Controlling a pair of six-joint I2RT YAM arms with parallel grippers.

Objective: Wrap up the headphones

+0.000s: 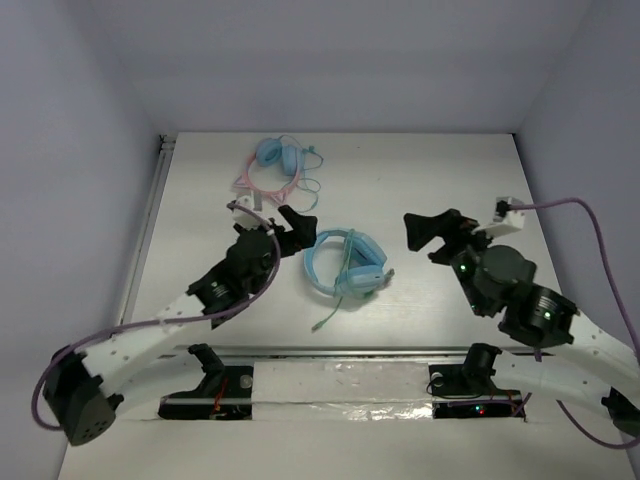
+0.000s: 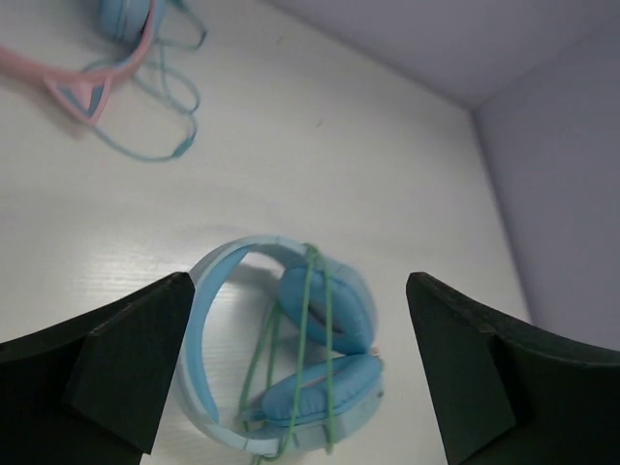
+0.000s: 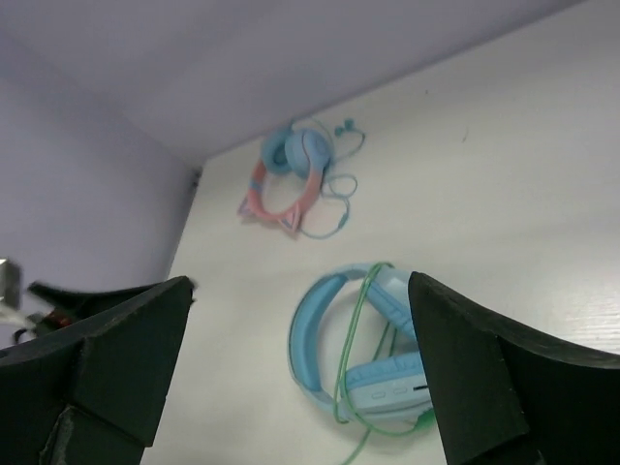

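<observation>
The light-blue headphones (image 1: 345, 265) lie flat on the white table between my two arms, cups folded together. Their thin green cable (image 2: 315, 329) is looped several times across the cups and headband, and a loose tail (image 1: 325, 318) trails toward the near edge. My left gripper (image 1: 298, 230) hangs open just left of the headband and holds nothing. The left wrist view has the headphones (image 2: 281, 349) below and between the fingers. My right gripper (image 1: 417, 238) is open too, a short way to the right and apart from the headphones (image 3: 373, 358).
A smaller blue pair with a pink cat-ear headband (image 1: 275, 165) and its own loose cable lies at the back of the table (image 1: 450, 160). Purple walls close in the left, back and right sides. A foil-taped strip (image 1: 340, 380) runs along the near edge between the arm bases.
</observation>
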